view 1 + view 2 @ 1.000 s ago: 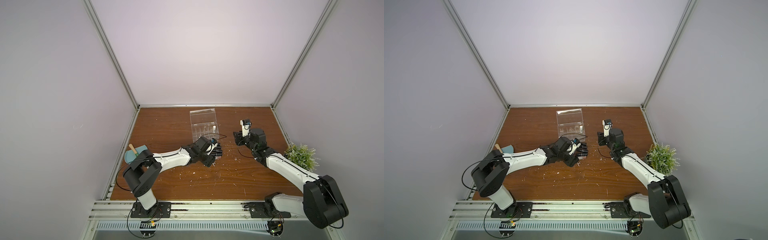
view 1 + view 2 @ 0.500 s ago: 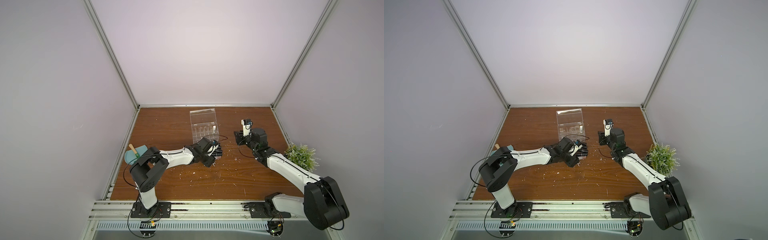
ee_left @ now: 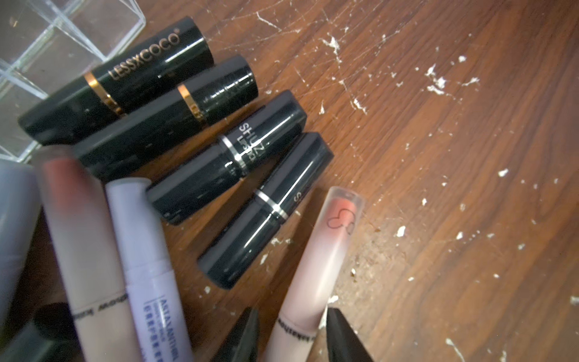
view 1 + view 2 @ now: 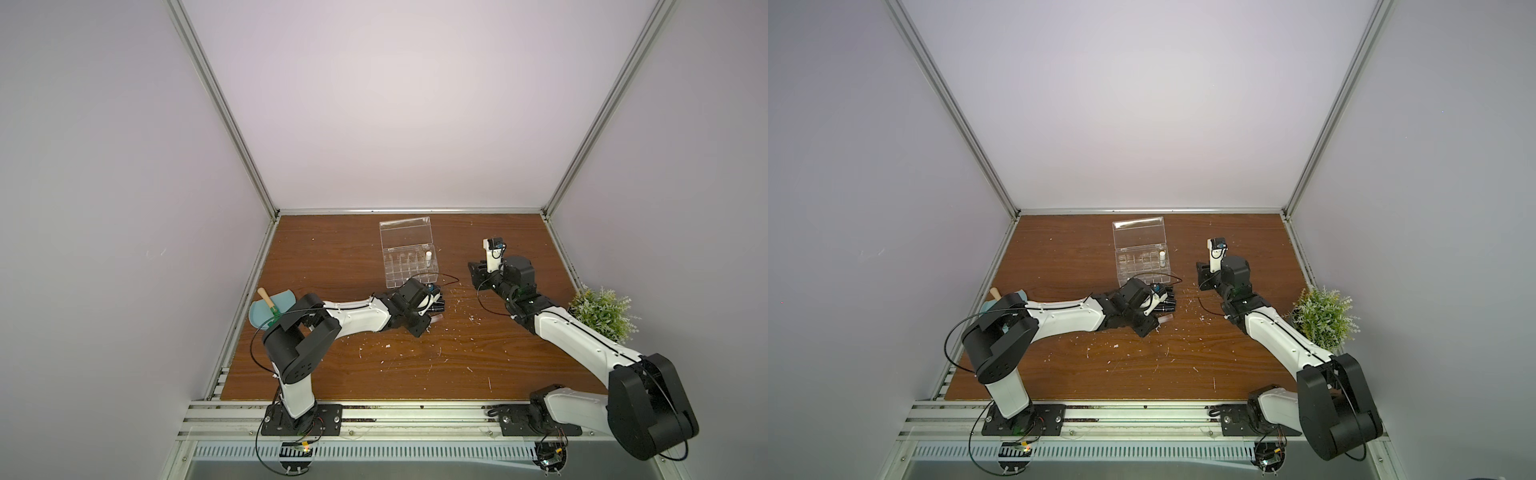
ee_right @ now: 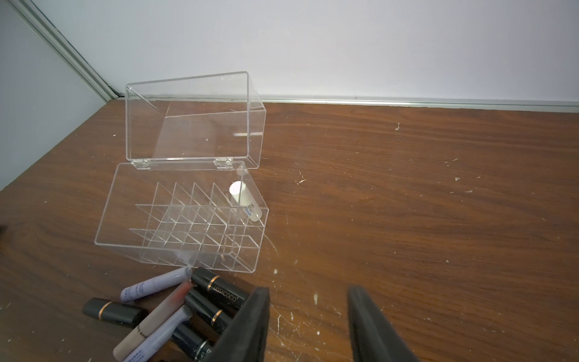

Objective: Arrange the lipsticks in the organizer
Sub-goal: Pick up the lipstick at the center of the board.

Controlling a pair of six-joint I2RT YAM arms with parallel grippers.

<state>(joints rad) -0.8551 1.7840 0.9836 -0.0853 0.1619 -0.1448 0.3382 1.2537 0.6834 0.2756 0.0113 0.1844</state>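
Lipsticks (image 3: 219, 147) lay in a loose heap on the worktop (image 3: 454, 188), just beside the organizer (image 5: 175, 250) at its 5 o'clock corner. The black ones lay side by side, with lilac and beige-pink ones crossed next to them. Only one, a white tube (image 5: 246, 200), was stowed, leaning in the cell at the organizer's 2 o'clock corner. Every other cell looked empty, and the lid (image 5: 188, 119) stood open at 12 o'clock.

At the heap's 6 o'clock edge a beige-pink tube (image 3: 326, 250) lay slightly apart from the black ones, with the left hand (image 3: 291, 313) over it. Within the last second its fingers (image 3: 244, 332) had drawn in from a wide spread to straddle that tube closely. One seemed to touch it and a sliver of wood showed beside the other, so I could not tell whether the pinch had bitten. That narrowing suggested a second pick was under way, with nearly the whole job left.

The right hand (image 5: 308, 291) had not altered: it was spread, empty and waiting at the organizer's 3 o'clock. Farther out, a teal dustpan (image 4: 259, 320) sat at 9 o'clock and a small plant (image 4: 602, 311) at 3 o'clock.
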